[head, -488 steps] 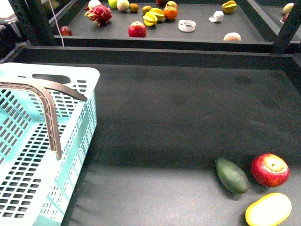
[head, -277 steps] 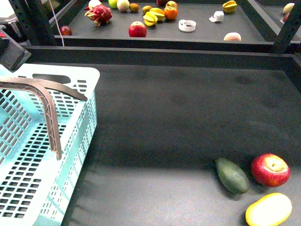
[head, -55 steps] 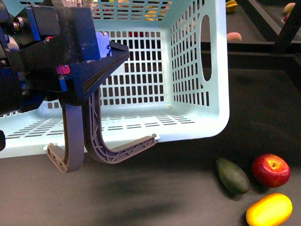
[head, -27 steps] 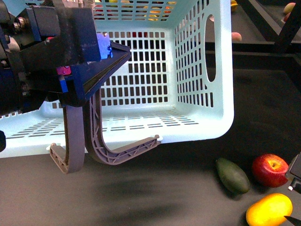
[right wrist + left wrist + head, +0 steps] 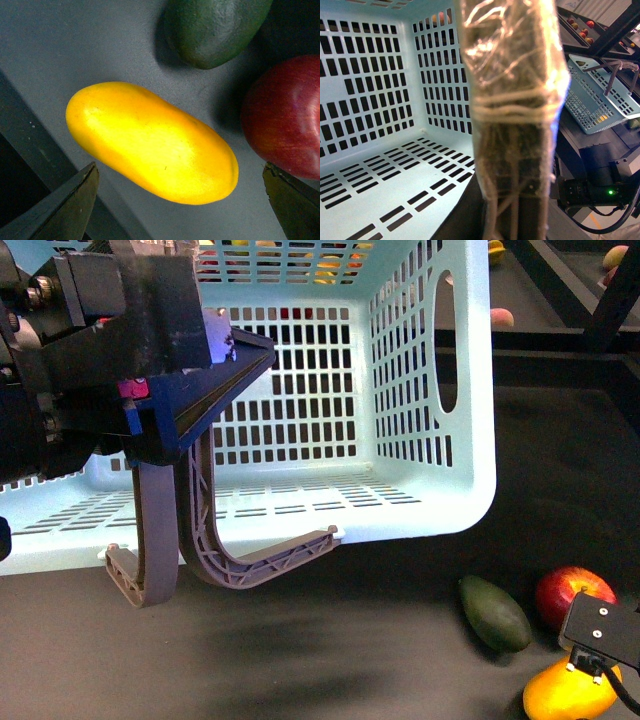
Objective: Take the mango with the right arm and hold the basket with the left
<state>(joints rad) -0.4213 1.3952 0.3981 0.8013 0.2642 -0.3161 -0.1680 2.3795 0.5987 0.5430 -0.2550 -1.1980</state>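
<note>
Right claw (image 5: pixel 180 172) hangs over the mango (image 5: pixel 150 142), its two dark fingers (image 5: pixel 70 205) spread wide on either side of the fruit and touching nothing. The mango lies on the dark table (image 5: pixel 330 660) at the near right, just beside a dark green fruit (image 5: pixel 493 613) and a red apple (image 5: pixel 572 592). Left claw (image 5: pixel 200 380) is pressed together on the grey-brown handles (image 5: pixel 160 530) of the pale turquoise basket (image 5: pixel 470 440). The basket hangs tilted above the table, its open side turned toward the robot.
</note>
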